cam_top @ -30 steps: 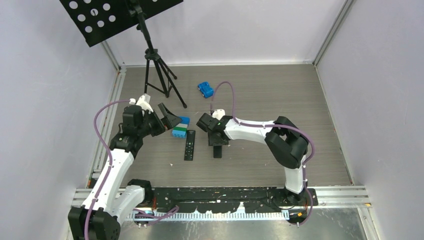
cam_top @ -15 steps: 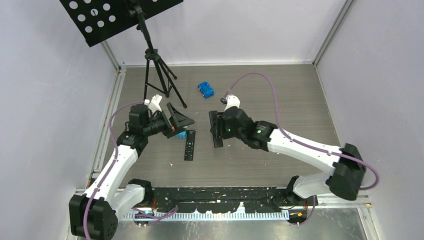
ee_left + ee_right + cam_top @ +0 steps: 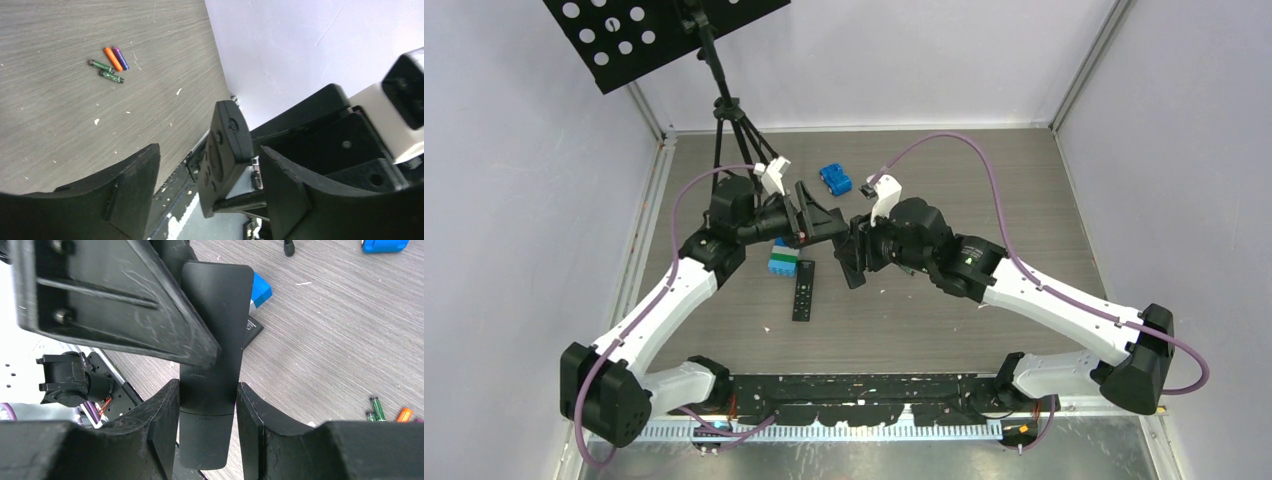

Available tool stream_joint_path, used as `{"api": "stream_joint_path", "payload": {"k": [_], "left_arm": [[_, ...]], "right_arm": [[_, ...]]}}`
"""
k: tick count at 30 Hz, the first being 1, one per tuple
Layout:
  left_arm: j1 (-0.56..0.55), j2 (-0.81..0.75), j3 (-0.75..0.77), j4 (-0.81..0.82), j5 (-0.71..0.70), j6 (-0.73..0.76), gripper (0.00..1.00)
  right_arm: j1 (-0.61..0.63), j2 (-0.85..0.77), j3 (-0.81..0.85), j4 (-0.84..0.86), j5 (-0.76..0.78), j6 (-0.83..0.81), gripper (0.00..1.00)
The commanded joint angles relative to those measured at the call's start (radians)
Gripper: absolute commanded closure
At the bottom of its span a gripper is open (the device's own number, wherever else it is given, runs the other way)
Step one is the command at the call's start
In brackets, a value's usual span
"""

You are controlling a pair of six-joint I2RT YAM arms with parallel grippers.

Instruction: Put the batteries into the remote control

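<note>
far left of the top view there's the tripod (image 3: pixel 734 130) with its black perforated plate, nothing touching it. my left arm stretches from there toward the middle of the table (image 3: pixel 984 180). just under its wrist sits a blue and green block (image 3: pixel 782 264), and beside that a slim black bar (image 3: pixel 803 290) lies flat on the wood.

left gripper (image 3: pixel 210 152): released. the wrist cam shows its two fingers spread on either side of the free end of the remote control (image 3: pixel 225 295), with a clear gap on one side. the other side is too tight for me to tell whether it's touching.

a bit further back there's a little blue toy car (image 3: pixel 835 180), on its own.

the remote is up off the table, tilted, right between the two arms. the right gripper (image 3: pixel 207 386) is clenched on it, with a finger pressed against each long edge near one end.

the batteries (image 3: pixel 113 59) are loose on the wood in a small cluster. the orange and purple ones lie side by side, with two dark green ones just next to them. they're well apart from the remote. the right wrist cam catches a green and an orange one in its bottom right corner. can't pick them out from the top cam.
</note>
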Motion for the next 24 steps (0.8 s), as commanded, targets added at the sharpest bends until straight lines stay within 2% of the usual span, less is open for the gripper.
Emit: {"api": "stream_joint_path", "payload": {"k": [1,3,7,8,9,10,13,18,21,24], "left_arm": [[-0.028,0.011,0.028,0.015,-0.025,0.016,0.35],[-0.038,0.019,0.027,0.014,-0.032,0.013,0.51],[-0.049,0.020,0.030,0.015,-0.029,0.001,0.90],[-0.049,0.020,0.032,0.017,-0.029,0.002,0.99],[-0.049,0.020,0.035,0.016,-0.030,0.008,1.00],[-0.049,0.020,0.040,0.014,-0.033,0.020,1.00],[-0.047,0.012,0.066,-0.015,-0.075,0.064,1.00],[-0.046,-0.011,0.085,0.046,-0.134,0.067,1.00],[-0.046,-0.022,0.065,0.167,-0.149,-0.006,1.00],[-0.046,-0.027,0.043,0.298,-0.158,-0.128,1.00]], "right_arm": [[0.001,0.004,0.069,0.017,-0.032,-0.043,0.87],[0.001,0.012,0.079,0.016,-0.034,-0.047,0.86],[0.001,0.022,0.085,0.015,-0.034,-0.033,0.85],[0.001,0.023,0.087,0.015,-0.054,-0.022,0.74],[0.001,0.025,0.092,0.006,-0.068,-0.008,0.67],[0.001,0.021,0.100,-0.010,-0.082,0.004,0.50],[0.000,-0.045,0.078,-0.025,-0.055,0.081,0.14],[-0.010,-0.238,-0.079,0.088,0.097,0.301,0.07],[-0.011,-0.310,-0.161,0.153,0.181,0.485,0.07],[-0.011,-0.370,-0.281,0.334,0.204,0.655,0.07]]}}
